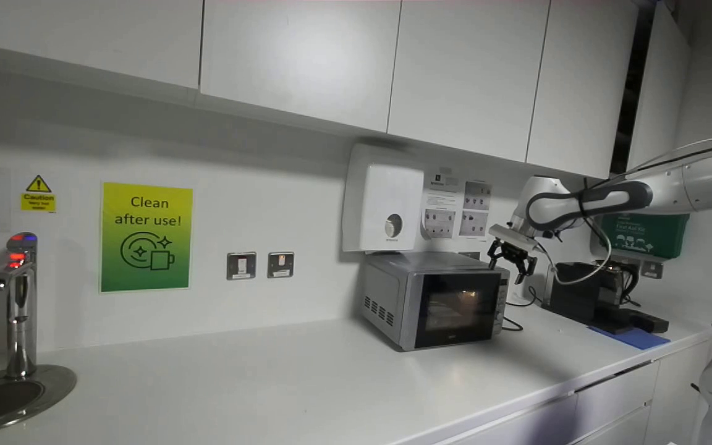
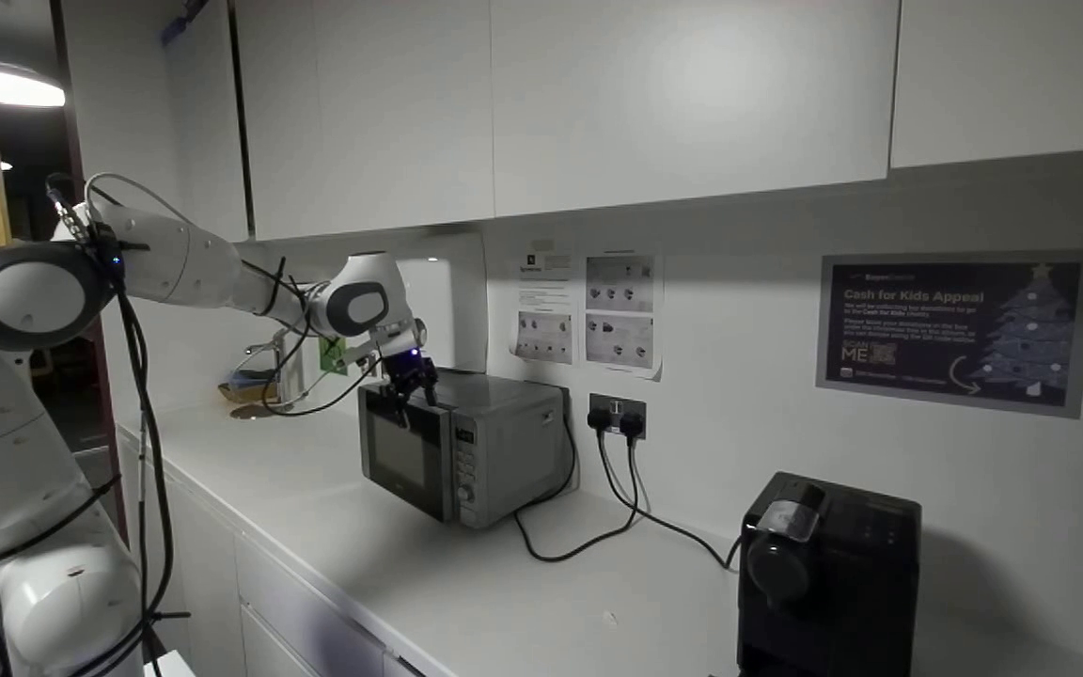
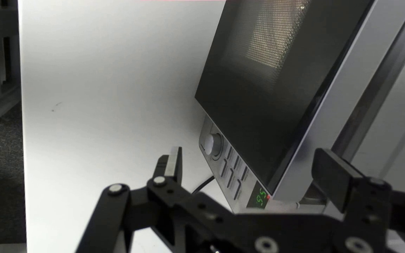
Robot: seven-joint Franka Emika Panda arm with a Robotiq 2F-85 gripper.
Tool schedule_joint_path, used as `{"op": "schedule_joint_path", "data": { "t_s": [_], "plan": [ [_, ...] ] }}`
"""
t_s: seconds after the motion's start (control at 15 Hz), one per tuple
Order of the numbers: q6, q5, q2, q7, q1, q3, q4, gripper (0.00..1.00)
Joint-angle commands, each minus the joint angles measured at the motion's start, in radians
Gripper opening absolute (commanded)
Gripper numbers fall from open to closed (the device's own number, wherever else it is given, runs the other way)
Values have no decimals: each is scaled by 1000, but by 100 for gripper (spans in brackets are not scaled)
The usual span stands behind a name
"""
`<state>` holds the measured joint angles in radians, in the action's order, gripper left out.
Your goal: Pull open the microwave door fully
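Observation:
The silver-grey microwave (image 1: 387,293) stands on the counter in both exterior views, its inside lit orange. Its dark-glass door (image 3: 255,95) fills the upper right of the wrist view and looks slightly ajar. A narrow dark strip separates the door's top edge from the oven body. My gripper (image 2: 416,411) is at the top corner of the door, on the control panel side. In the wrist view the gripper (image 3: 248,153) is open, one finger out in front of the door, the other above the strip behind its edge. Contact with the door cannot be made out.
Above the microwave hangs a white dispenser box (image 1: 384,198). A black coffee machine (image 2: 828,564) stands beyond the control panel side. Black power cables (image 2: 598,550) lie between them on the counter (image 1: 238,383). A tap (image 1: 20,309) is at the far end, and wall cabinets (image 1: 467,68) overhang.

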<state>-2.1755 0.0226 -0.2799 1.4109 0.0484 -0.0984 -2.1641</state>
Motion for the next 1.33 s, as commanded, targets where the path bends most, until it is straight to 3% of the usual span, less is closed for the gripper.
{"op": "schedule_joint_path", "data": {
  "t_s": [0.0,0.6,1.27],
  "plan": [
    [-37,31,-10,10,11,3,-16,100],
    [-176,74,5,1,18,6,-53,100],
    [-169,36,11,-14,7,12,-65,100]
  ]
}}
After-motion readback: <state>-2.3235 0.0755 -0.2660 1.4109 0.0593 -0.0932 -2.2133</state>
